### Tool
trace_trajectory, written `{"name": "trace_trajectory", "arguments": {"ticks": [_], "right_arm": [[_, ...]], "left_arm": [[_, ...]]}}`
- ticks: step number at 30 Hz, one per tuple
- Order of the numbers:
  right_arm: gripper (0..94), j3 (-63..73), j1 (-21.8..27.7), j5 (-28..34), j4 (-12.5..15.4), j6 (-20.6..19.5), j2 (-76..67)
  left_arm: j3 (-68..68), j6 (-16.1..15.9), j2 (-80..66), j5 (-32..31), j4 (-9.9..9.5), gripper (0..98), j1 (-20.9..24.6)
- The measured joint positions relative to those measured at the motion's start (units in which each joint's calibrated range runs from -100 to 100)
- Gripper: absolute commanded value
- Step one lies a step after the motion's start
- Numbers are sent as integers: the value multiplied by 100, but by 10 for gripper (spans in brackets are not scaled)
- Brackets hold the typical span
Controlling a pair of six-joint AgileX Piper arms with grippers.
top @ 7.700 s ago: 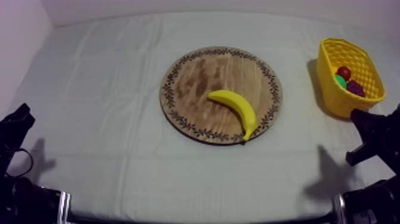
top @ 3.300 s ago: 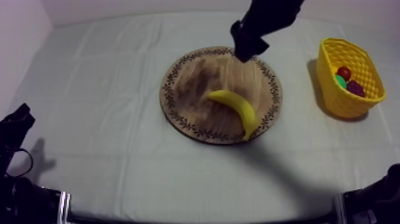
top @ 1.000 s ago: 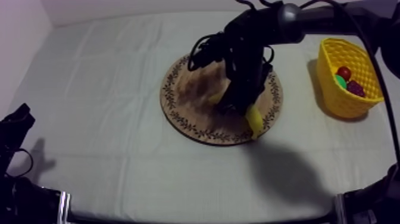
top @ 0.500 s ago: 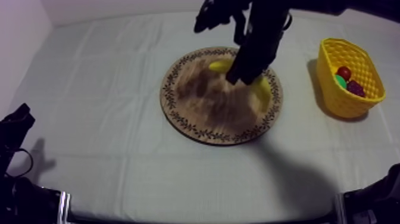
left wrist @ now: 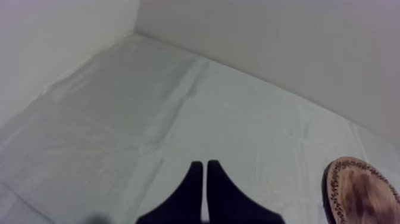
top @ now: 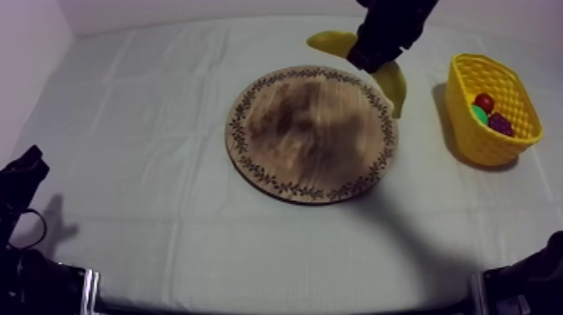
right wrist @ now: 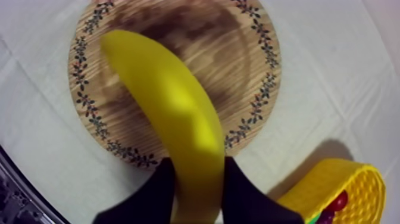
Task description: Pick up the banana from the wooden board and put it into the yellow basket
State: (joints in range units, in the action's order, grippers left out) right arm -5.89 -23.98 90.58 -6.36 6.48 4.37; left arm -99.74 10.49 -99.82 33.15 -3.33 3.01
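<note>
The yellow banana (top: 389, 80) hangs in the air above the far right rim of the round wooden board (top: 311, 132), with my right gripper (top: 369, 57) shut on its middle. From the right wrist the banana (right wrist: 172, 113) runs out from between the black fingers (right wrist: 241, 190) over the bare board (right wrist: 238, 59), and the yellow basket (right wrist: 339, 184) is close beside. The basket (top: 490, 107) stands at the table's right with a small red fruit (top: 484, 102) and other toy fruit inside. My left gripper (left wrist: 205, 170) rests shut above the cloth at the near left.
The board's rim (left wrist: 363, 193) lies off to the side of the left gripper. The wall runs behind the table's far edge. Grey-white cloth stretches wide to the left of the board and in front of it.
My right gripper has lifted the banana off the board and carried it back and to the right, toward the basket. The board is now bare. The left arm has not moved.
</note>
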Motion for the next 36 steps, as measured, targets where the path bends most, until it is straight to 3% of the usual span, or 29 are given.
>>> {"name": "trace_trajectory", "arguments": {"ticks": [18,36], "right_arm": [[106,413,1040,360,95,-380,-142],[105,42,2274,494,44,-186,-604]], "left_arm": [[0,0,0,0,0,1,0],[0,0,0,0,0,1,0]]}}
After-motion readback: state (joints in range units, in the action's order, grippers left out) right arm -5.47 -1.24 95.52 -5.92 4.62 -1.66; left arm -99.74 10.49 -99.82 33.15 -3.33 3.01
